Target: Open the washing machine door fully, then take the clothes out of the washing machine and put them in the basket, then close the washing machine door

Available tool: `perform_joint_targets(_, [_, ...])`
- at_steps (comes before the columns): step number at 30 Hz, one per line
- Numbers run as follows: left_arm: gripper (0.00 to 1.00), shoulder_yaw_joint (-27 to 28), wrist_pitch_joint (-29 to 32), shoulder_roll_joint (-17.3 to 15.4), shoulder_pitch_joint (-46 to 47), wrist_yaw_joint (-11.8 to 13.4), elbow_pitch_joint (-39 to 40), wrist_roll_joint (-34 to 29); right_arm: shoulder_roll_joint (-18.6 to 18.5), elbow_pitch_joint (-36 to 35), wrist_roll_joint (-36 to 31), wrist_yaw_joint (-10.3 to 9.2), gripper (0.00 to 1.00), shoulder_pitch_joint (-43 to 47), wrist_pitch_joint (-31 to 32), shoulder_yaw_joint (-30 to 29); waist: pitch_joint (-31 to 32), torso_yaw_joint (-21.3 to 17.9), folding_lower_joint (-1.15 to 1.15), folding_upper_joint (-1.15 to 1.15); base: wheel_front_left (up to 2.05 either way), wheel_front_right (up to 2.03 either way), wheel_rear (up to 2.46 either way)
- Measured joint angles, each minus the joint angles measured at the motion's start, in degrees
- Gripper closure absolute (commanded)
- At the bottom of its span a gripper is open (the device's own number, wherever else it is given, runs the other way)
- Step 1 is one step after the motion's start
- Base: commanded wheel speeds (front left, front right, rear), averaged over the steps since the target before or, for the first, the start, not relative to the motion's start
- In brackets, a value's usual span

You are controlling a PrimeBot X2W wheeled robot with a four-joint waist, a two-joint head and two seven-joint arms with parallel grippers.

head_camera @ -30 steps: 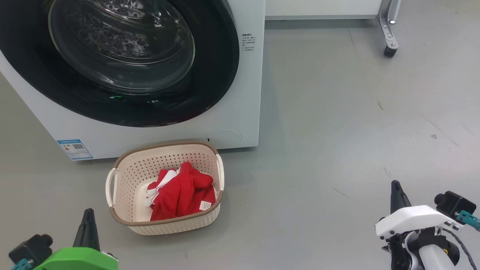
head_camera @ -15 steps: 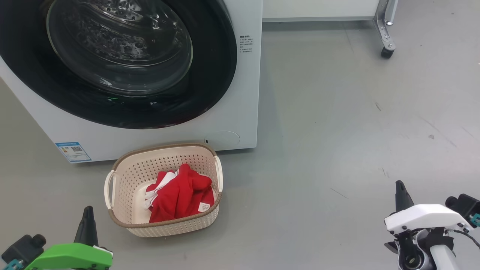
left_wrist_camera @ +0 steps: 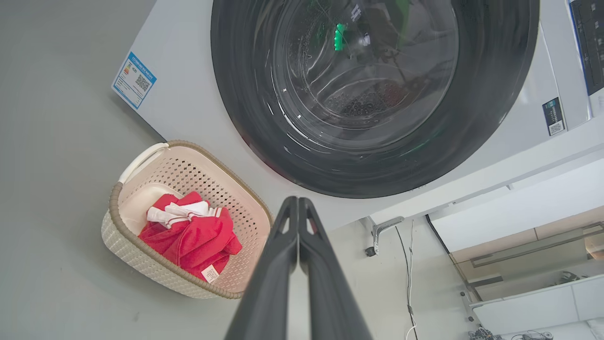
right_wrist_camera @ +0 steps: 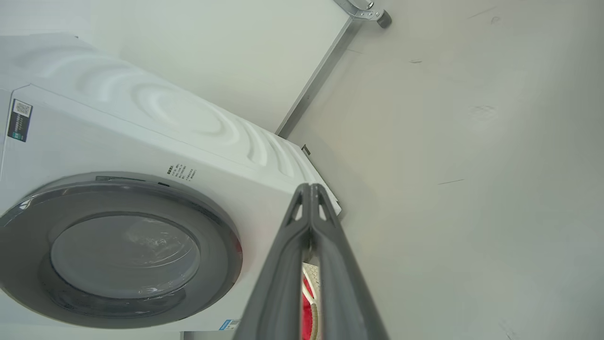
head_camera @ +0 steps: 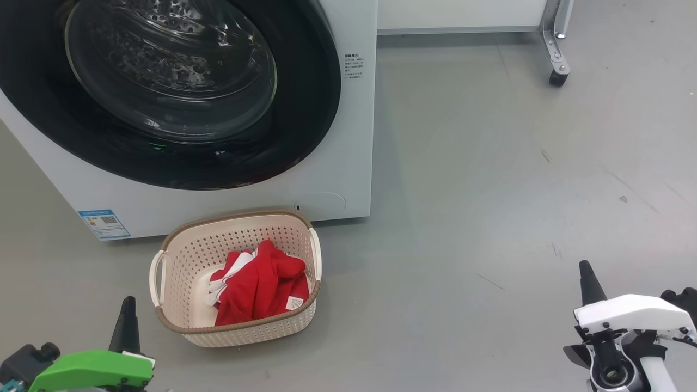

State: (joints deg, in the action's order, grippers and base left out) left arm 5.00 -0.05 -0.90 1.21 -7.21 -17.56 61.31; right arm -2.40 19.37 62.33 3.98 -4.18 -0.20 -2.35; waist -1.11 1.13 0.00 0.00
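ok so the left gripper (left_wrist_camera: 298, 203) has its two long dark fingers pressed flat together, tips touching, nothing caught between them. same deal with the right gripper (right_wrist_camera: 310, 189): both fingers squeezed into one blade, empty.

from the head camera the left gripper (head_camera: 127, 321) pokes up at the lower left out of a bright green shell. it's just beside the near left corner of the basket (head_camera: 245, 333), a small cream plastic rectangular one with perforated walls, a brown woven-look rim and two side handles. the right gripper (head_camera: 588, 280) sits at the lower right on a white shell over the plain grey floor (head_camera: 490, 207), well apart from the basket.

the clothes (head_camera: 261, 283), a bright red soft fabric garment with white trim and a little white label, lie bunched up inside the basket, label towards the near wall.

the basket stands on the floor just in front of the washing machine (head_camera: 351, 136), can't tell if they touch. the machine is a big white front-loading box with a blue label sticker (head_camera: 103, 224) low on its left and small printed text near its right edge. the washing machine door (head_camera: 307, 109), large and round with a wide glossy black rim and a bulging clear glass bowl centre, sits closed flush against the front. farther back on the right there's a metal leg on a black caster wheel (head_camera: 558, 77).
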Motion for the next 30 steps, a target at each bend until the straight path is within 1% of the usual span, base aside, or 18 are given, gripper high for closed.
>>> perform_joint_targets(12, [1.00,0.10,2.18,-0.09,0.83,0.00,0.41,9.16,0.07,-0.80,8.84,0.70,1.00,0.00,2.01,-1.78,0.29,-0.35,0.00,0.00,0.00,0.00,0.00])
perform_joint_targets(19, [1.00,0.15,3.28,-0.13,1.19,0.00,0.59,14.23,0.09,-1.33,13.82,1.43,1.00,0.00,3.27,-2.87,0.46,-0.55,0.00,0.00,0.00,0.00,0.00])
perform_joint_targets(24, [1.00,0.19,4.11,-0.23,1.29,0.00,0.77,17.96,0.10,-1.62,17.49,1.53,1.00,0.00,4.21,-3.57,0.59,-0.70,0.00,0.00,0.00,0.00,0.00])
perform_joint_targets(26, [1.00,0.21,4.58,-0.25,1.42,0.00,0.80,19.69,0.10,-1.78,19.04,1.96,1.00,0.00,4.48,-3.88,0.64,-0.75,0.00,0.00,0.00,0.00,0.00])
perform_joint_targets(30, [1.00,0.23,5.33,-0.30,1.93,0.00,0.89,22.81,0.11,-2.07,21.96,2.02,1.00,0.00,5.27,-4.48,0.74,-0.87,0.00,0.00,0.00,0.00,0.00])
